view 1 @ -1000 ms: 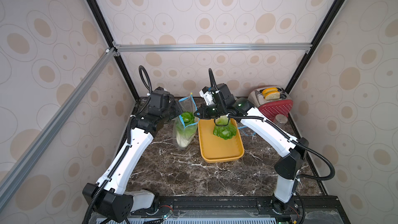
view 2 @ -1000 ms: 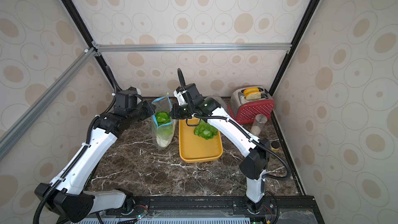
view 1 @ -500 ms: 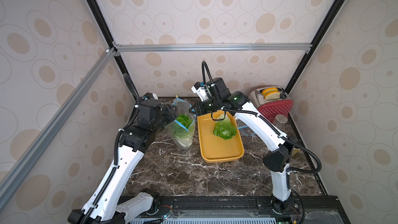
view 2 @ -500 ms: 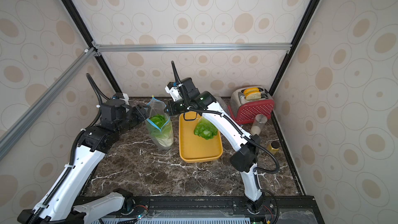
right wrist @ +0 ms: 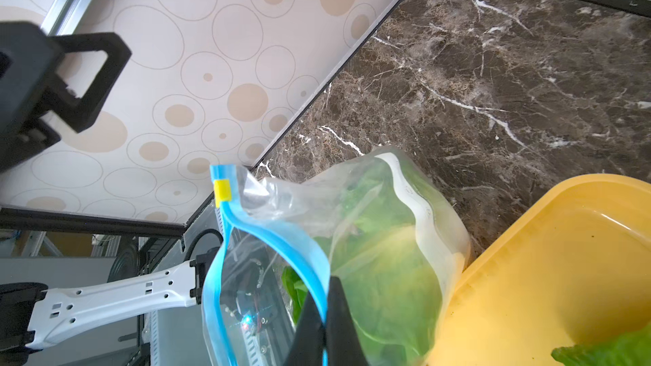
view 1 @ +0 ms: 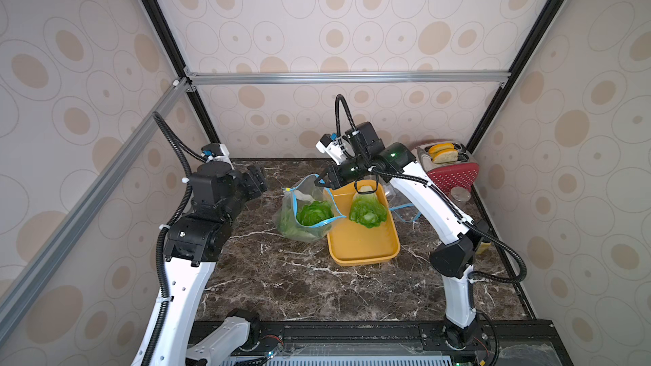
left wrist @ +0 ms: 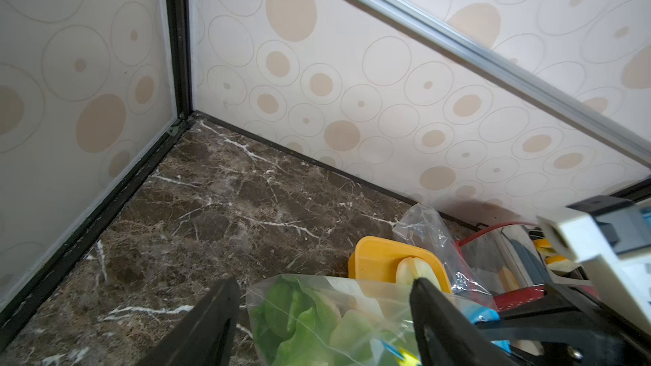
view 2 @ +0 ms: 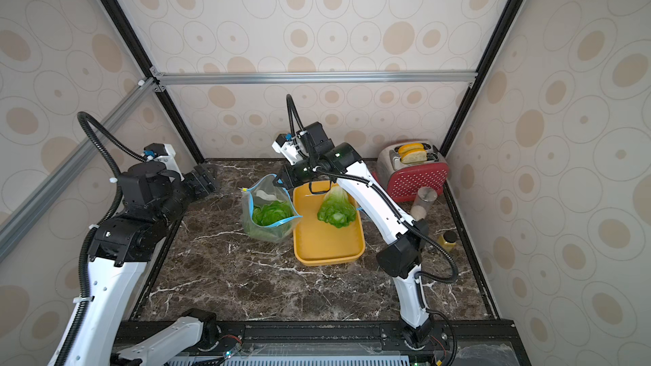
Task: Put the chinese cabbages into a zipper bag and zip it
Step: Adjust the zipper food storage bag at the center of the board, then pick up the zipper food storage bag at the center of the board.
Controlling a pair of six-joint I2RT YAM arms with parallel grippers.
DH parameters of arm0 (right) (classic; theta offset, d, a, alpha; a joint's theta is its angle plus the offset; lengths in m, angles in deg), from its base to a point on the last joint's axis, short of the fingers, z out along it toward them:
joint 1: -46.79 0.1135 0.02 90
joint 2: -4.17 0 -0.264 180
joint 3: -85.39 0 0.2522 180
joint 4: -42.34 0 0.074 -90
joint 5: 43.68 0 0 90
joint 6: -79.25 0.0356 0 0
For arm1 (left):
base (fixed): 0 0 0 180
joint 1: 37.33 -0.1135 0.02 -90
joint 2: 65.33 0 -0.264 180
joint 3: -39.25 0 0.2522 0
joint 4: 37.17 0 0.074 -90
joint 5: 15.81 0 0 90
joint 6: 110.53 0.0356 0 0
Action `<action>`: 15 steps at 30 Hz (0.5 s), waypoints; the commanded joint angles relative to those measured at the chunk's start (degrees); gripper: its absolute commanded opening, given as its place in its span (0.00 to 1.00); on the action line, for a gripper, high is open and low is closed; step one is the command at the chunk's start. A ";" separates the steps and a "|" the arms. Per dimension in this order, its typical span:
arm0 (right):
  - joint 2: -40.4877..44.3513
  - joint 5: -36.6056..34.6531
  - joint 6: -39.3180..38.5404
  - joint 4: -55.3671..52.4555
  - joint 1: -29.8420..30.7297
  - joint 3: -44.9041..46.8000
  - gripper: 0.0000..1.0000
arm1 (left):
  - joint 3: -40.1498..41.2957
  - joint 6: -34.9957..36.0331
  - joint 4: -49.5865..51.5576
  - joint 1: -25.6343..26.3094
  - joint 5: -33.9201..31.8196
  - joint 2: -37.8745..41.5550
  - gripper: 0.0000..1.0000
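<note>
A clear zipper bag (view 1: 304, 218) with a blue zip rim stands on the marble table, left of a yellow tray (view 1: 363, 258). Green chinese cabbage (view 1: 313, 213) fills it; how many heads I cannot tell. One more cabbage (view 1: 368, 209) lies in the tray. My right gripper (view 1: 322, 181) is shut on the bag's blue rim (right wrist: 317, 276), holding its mouth open. My left gripper (view 1: 260, 179) hangs open to the left of the bag, touching nothing. In the left wrist view its fingers (left wrist: 211, 322) frame the bag (left wrist: 317, 318) from a distance.
A red toaster (view 1: 447, 167) with bread stands at the back right, with a round shaker (view 1: 459, 194) in front of it and a small yellow jar (view 2: 447, 239) near the right wall. Another clear bag (view 1: 398, 202) lies right of the tray.
My left gripper opened, let go of the bag and drew back to the left. The bag sank onto the table, still pinched by my right gripper.
</note>
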 commanded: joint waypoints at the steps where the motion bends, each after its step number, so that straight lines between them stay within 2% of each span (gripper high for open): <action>1: 1.53 5.13 -4.49 -1.79 -0.38 -1.42 0.00 | 3.41 -0.40 -4.12 -3.17 10.15 0.17 0.74; 7: 0.39 9.14 -5.57 -2.47 -2.50 -1.83 0.00 | 17.10 0.58 -14.27 -3.17 18.78 6.86 0.70; 10: -0.49 10.73 -6.96 -3.04 -3.77 -2.43 0.00 | 24.78 1.31 -21.79 -3.18 19.98 10.51 0.67; 12: -0.75 11.50 -7.63 -3.39 -4.59 -2.46 0.00 | 27.98 2.11 -24.76 -3.17 20.18 11.50 0.65; 15: -1.22 12.82 -7.94 -3.39 -5.38 -2.44 0.00 | 31.25 3.17 -29.45 -2.83 25.00 11.43 0.62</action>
